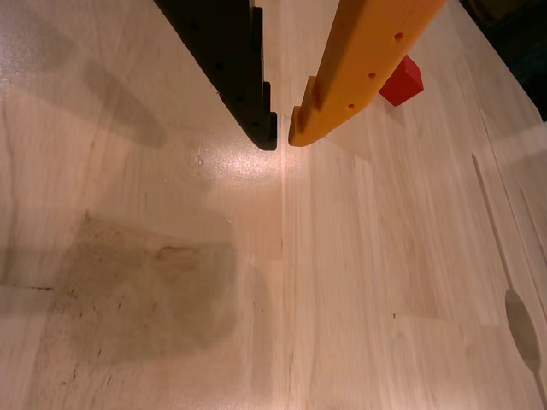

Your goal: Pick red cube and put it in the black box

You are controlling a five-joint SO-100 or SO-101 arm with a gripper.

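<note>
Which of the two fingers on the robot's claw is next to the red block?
The orange finger of the end effector. The red cube peeks out from behind its right side in the wrist view. The black finger sits to the left, farther from the cube.

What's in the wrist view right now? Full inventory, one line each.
red cube: 1, red, upper right on the table, partly hidden behind the orange finger
table: 1, pale wood, under everything; a vertical seam runs down the middle
shadow: 1, grey-brown patch, lower left of the table
dark area: 1, black, beyond the table edge at top right; too dim to identify
claw: 1, comes in from the top edge; tips nearly touching, nothing between them, above bare wood to the left of the cube
black finger: 1, black, left side of the claw
orange finger: 1, orange, right side of the claw
</note>
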